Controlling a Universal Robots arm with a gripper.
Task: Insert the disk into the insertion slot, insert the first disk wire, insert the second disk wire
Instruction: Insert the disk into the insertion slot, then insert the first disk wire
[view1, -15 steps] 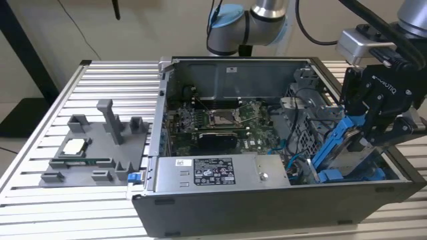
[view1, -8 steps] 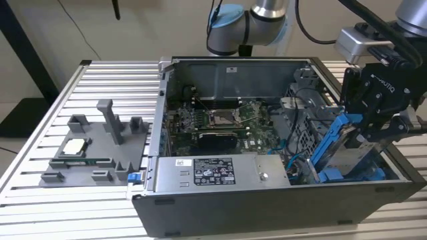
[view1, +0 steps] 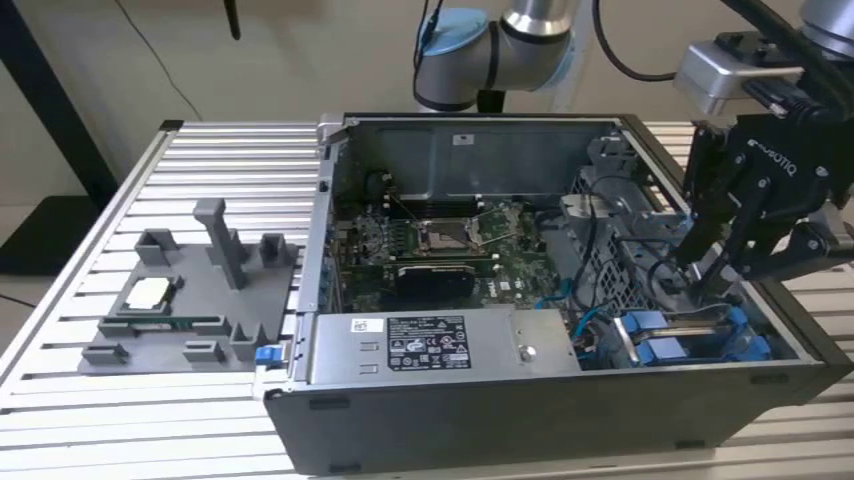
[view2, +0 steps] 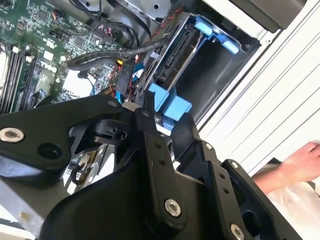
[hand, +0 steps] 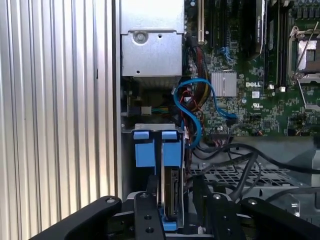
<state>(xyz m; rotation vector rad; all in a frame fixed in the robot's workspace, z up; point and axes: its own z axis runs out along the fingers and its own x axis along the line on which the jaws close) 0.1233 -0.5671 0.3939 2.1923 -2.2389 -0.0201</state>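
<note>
1. Disk (hand: 171, 190), a flat silver-grey rectangular hard drive in a bright blue plastic carrier frame, is standing on edge inside the open dark grey metal computer case (view1: 534, 420). It is in the case's corner on the exterior view's right, nearest that camera.
2. It is sitting in the insertion slot (hand: 145, 150), a narrow bay of grey metal with bright blue plastic rails, close against the case's side wall. How deep it is seated cannot be told.
3. The black robot gripper (view1: 711, 285) (view2: 165, 117) (hand: 174, 210) is reaching down into that corner of the case and hanging part open above the disk. It is not clamping the disk.
4. A thin bright blue cable (hand: 192, 107) is curving inside the case from beside the slot across to the green motherboard (hand: 260, 75). Black cables (hand: 235, 160) are trailing over perforated metal just beside the disk.
5. A grey labelled power-supply box (view1: 427, 345) is lying inside the case along the wall nearest the exterior camera, next to the slot.
6. Outside the case, on the exterior view's left, a grey plastic fixture plate (view1: 187, 300) is resting on the ribbed aluminium table (view1: 80, 420) that is carrying the case.
7. A person's hand (view2: 300, 160) is showing beyond the case's side wall, well apart from the gripper.
</note>
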